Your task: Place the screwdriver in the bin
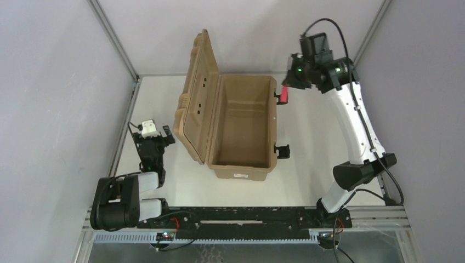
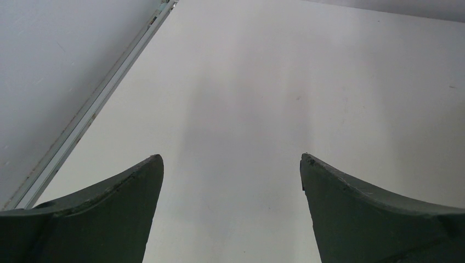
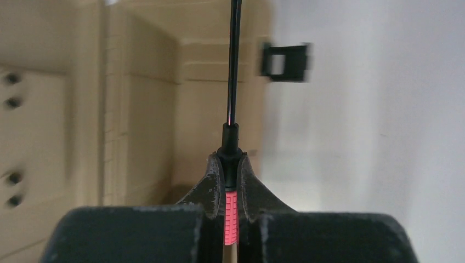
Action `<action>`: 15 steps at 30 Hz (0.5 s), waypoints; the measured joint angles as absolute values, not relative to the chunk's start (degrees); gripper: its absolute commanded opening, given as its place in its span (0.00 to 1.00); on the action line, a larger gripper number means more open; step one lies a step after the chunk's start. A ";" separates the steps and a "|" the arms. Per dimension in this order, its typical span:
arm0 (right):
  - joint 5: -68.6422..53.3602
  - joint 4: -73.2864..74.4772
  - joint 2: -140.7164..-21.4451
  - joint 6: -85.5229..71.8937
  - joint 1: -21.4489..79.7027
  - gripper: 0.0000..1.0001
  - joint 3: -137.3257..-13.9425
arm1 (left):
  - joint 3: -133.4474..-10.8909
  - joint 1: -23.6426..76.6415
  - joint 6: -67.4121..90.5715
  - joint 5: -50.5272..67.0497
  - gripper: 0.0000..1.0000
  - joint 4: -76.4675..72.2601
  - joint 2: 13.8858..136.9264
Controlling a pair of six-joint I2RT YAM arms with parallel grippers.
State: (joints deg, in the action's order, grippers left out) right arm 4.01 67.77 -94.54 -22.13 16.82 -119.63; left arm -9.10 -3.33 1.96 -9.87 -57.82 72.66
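The tan bin (image 1: 241, 129) stands open mid-table, its ribbed lid (image 1: 197, 98) tilted up on the left. My right gripper (image 1: 289, 87) hangs at the bin's far right corner, shut on the screwdriver (image 1: 285, 94). In the right wrist view the red handle (image 3: 231, 216) is pinched between the fingers (image 3: 252, 189), and the thin black shaft (image 3: 234, 60) points ahead along the bin's wall (image 3: 142, 109). My left gripper (image 1: 155, 139) rests over the table left of the bin; its fingers (image 2: 118, 208) stand wide apart with nothing between them.
Two black latches (image 1: 283, 150) hang on the bin's right side, one seen as (image 3: 285, 60) in the right wrist view. Grey walls and a metal rail (image 1: 123, 142) bound the white table (image 1: 312, 137). Bare tabletop (image 2: 263, 98) lies ahead of the left gripper.
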 measured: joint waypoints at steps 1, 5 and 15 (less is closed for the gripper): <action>3.99 68.40 -95.39 -23.09 19.92 0.00 -122.50 | -9.10 -3.33 1.96 -9.87 1.00 -57.82 72.66; 4.08 68.14 -99.81 -25.74 29.45 0.00 -127.35 | -9.10 -3.33 1.96 -9.87 1.00 -57.82 72.66; 3.57 63.48 -118.17 -28.69 39.09 0.00 -120.95 | -9.10 -3.33 1.96 -9.87 1.00 -57.80 72.66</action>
State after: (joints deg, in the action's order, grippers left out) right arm 3.57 63.48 -118.17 -28.69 39.09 -120.95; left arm -9.10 -3.33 1.96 -9.87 -57.80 72.66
